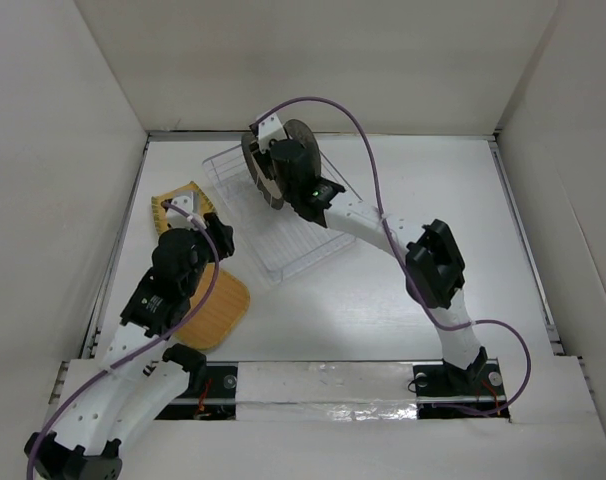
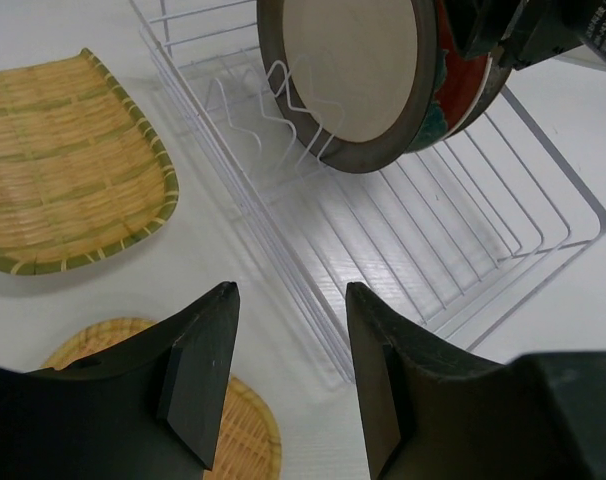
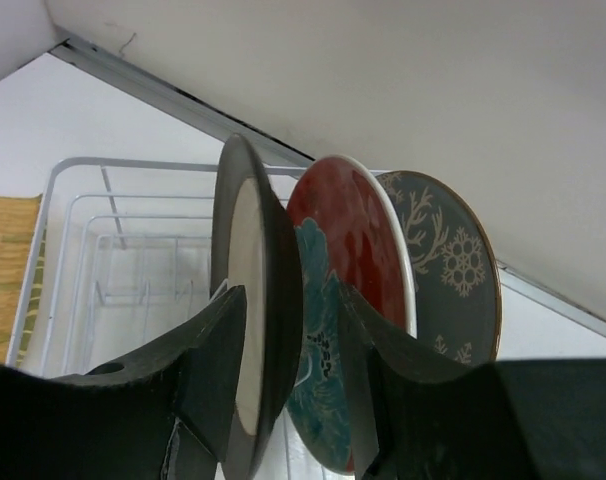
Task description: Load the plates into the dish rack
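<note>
Three plates stand on edge in the clear dish rack: a dark-rimmed plate, a red one with teal flowers and a dark one with pale motifs. My right gripper straddles the dark-rimmed plate's rim, open, with a gap between its right finger and the plate. In the top view it hovers over the rack's far end. My left gripper is open and empty, beside the rack's near-left wall. A fan-shaped yellow plate and a round yellow plate lie flat on the table.
White walls enclose the table on the left, back and right. The rack sits at an angle near the back centre. The left arm partly covers the round yellow plate. The right arm's elbow stands over the table's right half.
</note>
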Robot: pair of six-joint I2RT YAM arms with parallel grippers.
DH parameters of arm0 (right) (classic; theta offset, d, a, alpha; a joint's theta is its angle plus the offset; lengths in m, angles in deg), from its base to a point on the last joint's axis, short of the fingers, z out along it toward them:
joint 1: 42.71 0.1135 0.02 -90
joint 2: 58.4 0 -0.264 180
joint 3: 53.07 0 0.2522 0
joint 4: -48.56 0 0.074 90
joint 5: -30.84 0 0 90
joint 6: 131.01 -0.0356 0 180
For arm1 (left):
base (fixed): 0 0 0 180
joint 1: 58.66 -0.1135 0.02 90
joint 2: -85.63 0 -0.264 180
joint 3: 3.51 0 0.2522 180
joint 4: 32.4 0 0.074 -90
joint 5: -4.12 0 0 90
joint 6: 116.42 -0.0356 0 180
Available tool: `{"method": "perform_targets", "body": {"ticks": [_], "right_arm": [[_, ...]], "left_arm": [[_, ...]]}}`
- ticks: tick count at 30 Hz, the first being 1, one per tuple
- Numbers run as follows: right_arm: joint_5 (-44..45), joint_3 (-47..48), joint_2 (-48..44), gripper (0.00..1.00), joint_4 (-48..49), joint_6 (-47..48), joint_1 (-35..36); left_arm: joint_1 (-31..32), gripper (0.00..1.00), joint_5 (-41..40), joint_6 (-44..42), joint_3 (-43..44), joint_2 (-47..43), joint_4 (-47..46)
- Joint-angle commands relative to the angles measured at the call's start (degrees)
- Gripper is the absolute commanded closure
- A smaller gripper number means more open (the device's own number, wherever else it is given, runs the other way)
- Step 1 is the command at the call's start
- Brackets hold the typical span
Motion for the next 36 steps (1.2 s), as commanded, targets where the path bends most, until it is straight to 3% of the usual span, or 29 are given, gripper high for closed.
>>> {"method": "perform_targets", "body": {"ticks": [1,6,10,12,13,14,18,22,25,26,32,36], "right_arm": [[-1.5,1.7,-5.6,0.52,-0.9,-5.0,0.1],[-5.9,-1.0,-13.8,0.37,-3.5,-10.5,-1.0],[-10.9,-14.3,-25.6,0.35,-2.9,-20.3,0.6],[-11.5,-21.8,-33.4,0.58,0.8,-23.9,4.0],[-11.3,-25.6,-35.9,0.75,2.2,-28.4,5.3],[-11.1,-32.8,-38.2,1.00,3.2,-31.3,7.9],[-11.2,-47.3,-46.1,1.00,8.5,-44.5,13.9],[-7.5,-56.2,-45.6,1.00,10.7,-57.7,20.8],[-5.4,-56.2,-40.7,0.87,8.3,-64.5,25.2],[-5.9,-56.0,-36.8,0.78,8.4,-66.6,26.0],[-8.1,-55.1,-22.5,0.46,14.2,-82.8,28.1],[-7.5,-53.5,-15.2,0.40,16.8,-90.5,28.1]], "left_arm": [[-0.3,0.56,-0.9,4.2,2.4,-1.5,4.5],[-0.3,0.56,0.7,6.3,5.2,-3.9,7.3],[-0.3,0.62,1.8,4.8,8.6,-5.5,8.8],[-0.3,0.74,2.5,3.8,9.5,-6.8,9.2],[-0.3,0.91,3.9,2.9,9.8,-7.2,9.3],[-0.3,1.00,4.4,2.7,9.9,-7.5,9.5],[-0.3,1.00,6.9,2.9,11.5,-9.5,10.3],[-0.3,0.96,11.8,2.3,10.7,-11.6,10.3],[-0.3,0.87,17.8,1.8,8.4,-14.4,7.5],[-0.3,0.85,19.0,1.6,7.8,-14.9,5.8],[-0.3,0.66,24.0,1.8,2.3,-16.9,-0.4],[-0.3,0.65,24.0,2.3,-2.7,-20.5,-2.8]]}}
